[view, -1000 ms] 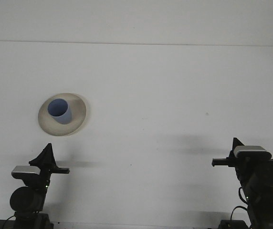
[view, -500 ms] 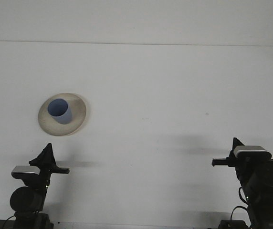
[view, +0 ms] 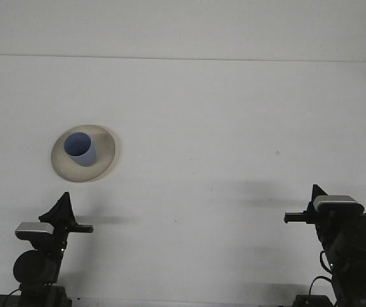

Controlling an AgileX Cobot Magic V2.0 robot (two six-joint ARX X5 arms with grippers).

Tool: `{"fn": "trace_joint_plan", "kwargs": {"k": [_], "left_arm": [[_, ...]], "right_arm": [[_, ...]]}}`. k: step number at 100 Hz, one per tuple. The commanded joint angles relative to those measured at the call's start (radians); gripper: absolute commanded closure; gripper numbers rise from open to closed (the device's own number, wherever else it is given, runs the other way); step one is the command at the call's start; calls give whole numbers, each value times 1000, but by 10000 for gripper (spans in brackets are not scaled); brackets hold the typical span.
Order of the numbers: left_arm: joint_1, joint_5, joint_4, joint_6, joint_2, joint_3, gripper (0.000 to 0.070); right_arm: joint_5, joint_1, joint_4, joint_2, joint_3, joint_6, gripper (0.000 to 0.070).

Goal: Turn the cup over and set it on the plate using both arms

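A blue cup point(view: 80, 149) stands upright, mouth up, on a beige plate point(view: 107, 148) at the left of the white table. My left gripper point(view: 64, 213) sits low near the front edge, below the plate and well apart from it. At the front right, far from cup and plate, rests my right gripper point(view: 309, 210). Neither gripper holds anything that I can see.
The white tabletop point(view: 221, 141) runs back to a pale wall point(view: 183, 25). Both arm bases point(view: 352, 256) stand at the bottom corners.
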Motion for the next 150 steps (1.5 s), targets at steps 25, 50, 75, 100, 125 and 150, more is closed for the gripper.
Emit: {"fn": "trace_joint_plan", "kwargs": {"k": [25, 50, 75, 100, 125, 150], "left_arm": [[0, 2, 12, -2, -1, -20, 687], [0, 2, 12, -2, -1, -20, 687], [0, 2, 12, -2, -1, -20, 687], [0, 2, 12, -2, -1, -20, 687], [0, 2, 12, -2, -1, -20, 687], [0, 2, 12, -2, -1, -20, 687]], "right_arm": [[3, 1, 71, -142, -127, -1, 700], [4, 1, 243, -370, -347, -1, 700], [4, 1, 301, -490, -468, -1, 700], [3, 1, 511, -490, -592, 0, 700], [3, 1, 510, -490, -593, 0, 700], [3, 1, 510, -490, -593, 0, 700]]}}
